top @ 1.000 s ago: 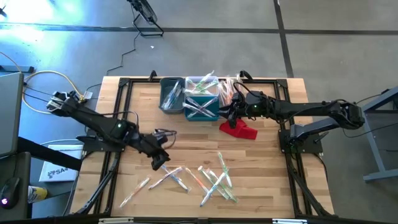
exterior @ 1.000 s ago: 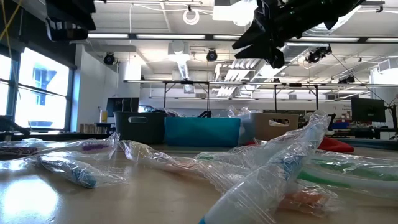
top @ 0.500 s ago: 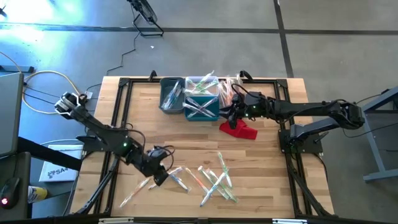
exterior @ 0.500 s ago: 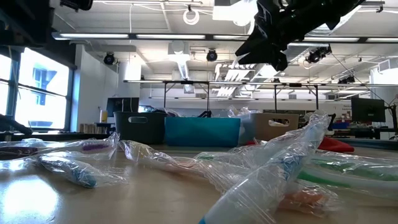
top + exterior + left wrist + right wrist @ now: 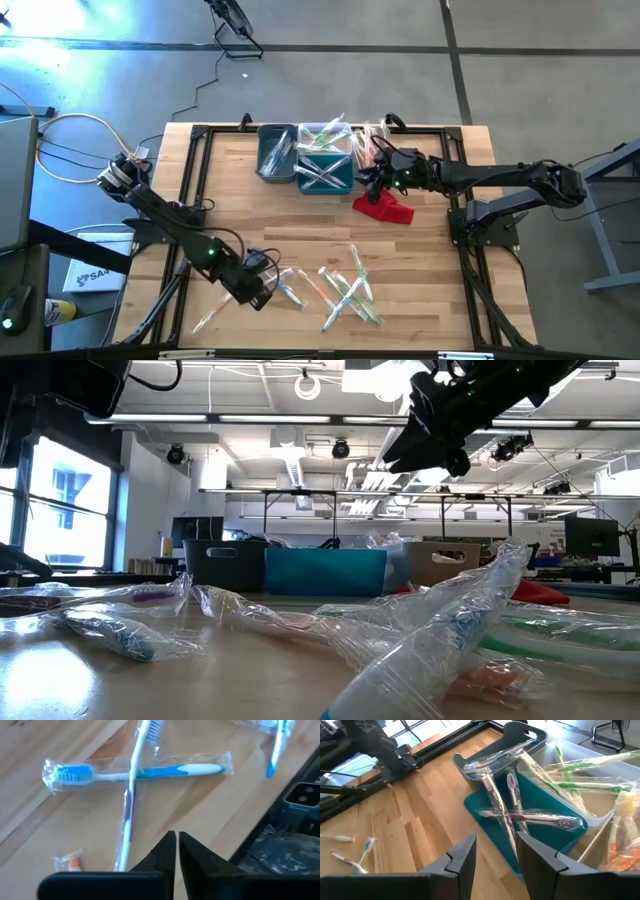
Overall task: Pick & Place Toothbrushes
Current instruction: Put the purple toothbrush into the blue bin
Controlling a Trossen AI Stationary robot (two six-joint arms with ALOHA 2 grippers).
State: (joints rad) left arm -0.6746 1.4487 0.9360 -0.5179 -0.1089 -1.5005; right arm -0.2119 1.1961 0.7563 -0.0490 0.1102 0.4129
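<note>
Several wrapped toothbrushes (image 5: 345, 290) lie scattered on the wooden table near its front edge. My left gripper (image 5: 262, 292) hovers low over the left ones, slanting down, its fingers (image 5: 177, 842) shut with nothing between them. Just ahead of it a blue toothbrush (image 5: 165, 771) lies crossed by a white and purple one (image 5: 131, 795). My right gripper (image 5: 378, 175) stands open (image 5: 497, 855) above the right edge of the teal bin (image 5: 540, 827), which holds more toothbrushes (image 5: 507, 807).
A grey bin (image 5: 275, 155), a pale bin (image 5: 325, 135) and the teal bin (image 5: 323, 175) stand side by side at the far middle, with toothbrushes in them. A red cloth (image 5: 383, 209) lies right of the teal bin. A black frame (image 5: 190, 200) borders the table.
My left gripper has gone down and toward the table's near edge, over the left toothbrushes, rolling as it went. My right gripper has stayed in place above the teal bin, tipping slightly.
</note>
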